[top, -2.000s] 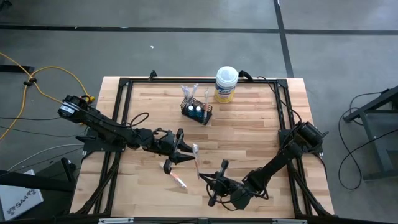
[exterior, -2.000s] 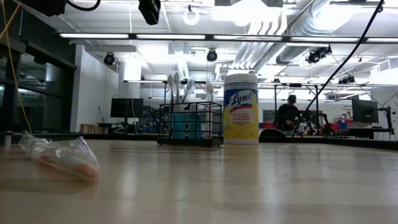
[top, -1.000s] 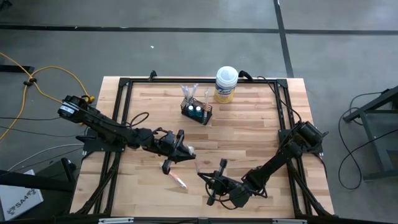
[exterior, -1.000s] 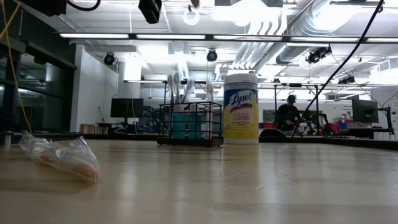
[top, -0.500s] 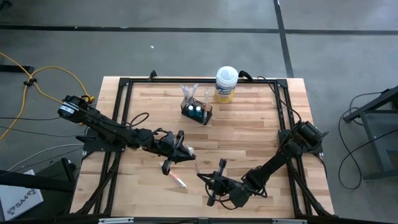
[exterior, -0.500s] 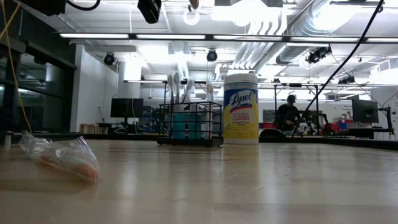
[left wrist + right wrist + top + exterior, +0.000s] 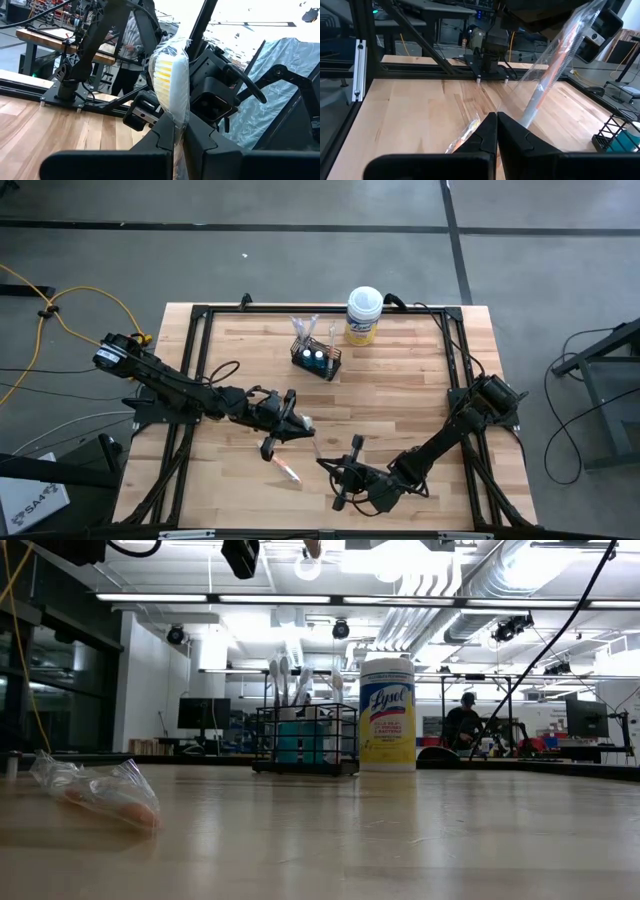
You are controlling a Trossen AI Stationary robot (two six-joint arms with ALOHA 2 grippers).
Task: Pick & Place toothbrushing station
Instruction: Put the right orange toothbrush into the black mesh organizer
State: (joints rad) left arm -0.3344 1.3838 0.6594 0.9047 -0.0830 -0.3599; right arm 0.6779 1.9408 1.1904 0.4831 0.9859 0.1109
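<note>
Both arms reach through the air toward mid-table, left gripper (image 7: 300,424) and right gripper (image 7: 322,463) jaws pinching one wrapped toothbrush (image 7: 170,82).

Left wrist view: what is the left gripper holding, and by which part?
The left gripper is shut on a plastic-wrapped toothbrush, pinched just below the bristled head. The right gripper pinches the same wrapper lower down.

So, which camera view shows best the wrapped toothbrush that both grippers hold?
The left wrist view: the wrapped toothbrush fills it, its yellow bristles clear. The right wrist view shows its handle, the high view only a pale streak between the left gripper and right gripper. The low view misses it.
</note>
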